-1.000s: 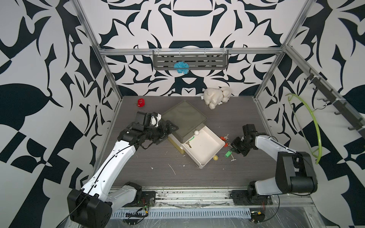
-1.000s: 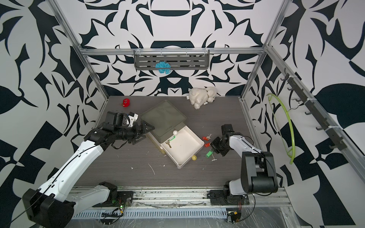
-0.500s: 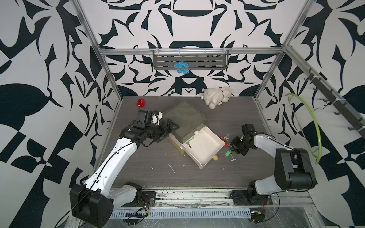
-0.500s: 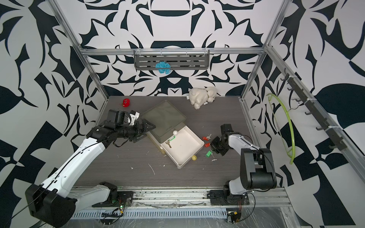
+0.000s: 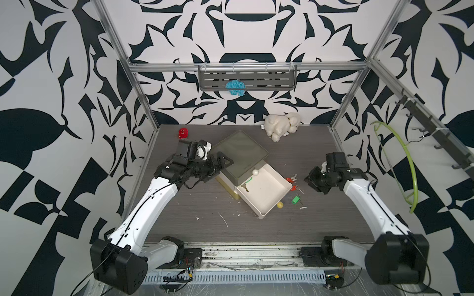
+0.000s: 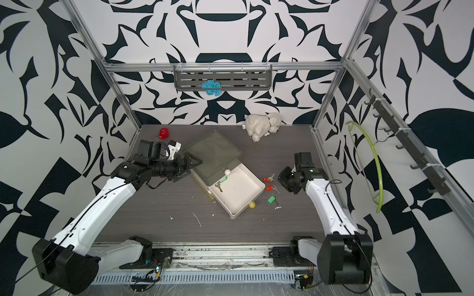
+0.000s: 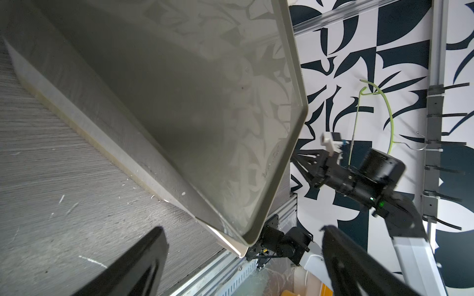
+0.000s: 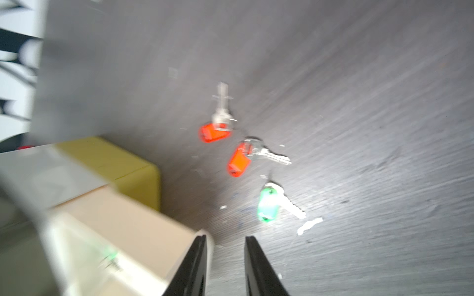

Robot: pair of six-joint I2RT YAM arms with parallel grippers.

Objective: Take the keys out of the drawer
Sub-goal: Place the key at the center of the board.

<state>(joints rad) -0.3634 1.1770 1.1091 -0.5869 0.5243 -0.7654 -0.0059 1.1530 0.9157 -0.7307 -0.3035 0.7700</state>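
Observation:
The white drawer (image 5: 275, 197) stands pulled out of a box with an olive lid (image 5: 239, 153). One green-tagged key (image 5: 246, 182) lies inside it, and it shows in the second top view too as key (image 6: 221, 183). On the table right of the drawer lie the other keys: two red-tagged (image 8: 214, 132) (image 8: 238, 160) and one green-tagged (image 8: 268, 205). My right gripper (image 8: 225, 239) hovers beside them, open by a narrow gap and holding nothing. My left gripper (image 7: 243, 228) is open at the box's left edge, the lid corner between its fingers.
A small yellow ball (image 5: 280, 204) rests at the drawer's front corner and a white ball (image 5: 255, 172) at its back. A round red toy (image 5: 183, 132) and a white plush (image 5: 280, 125) sit by the back wall. A green hanger (image 5: 400, 164) hangs on the right wall.
My right gripper has gone from shut to slightly open and drawn back to the right from the keys on the table. The left arm has shifted a little along the box.

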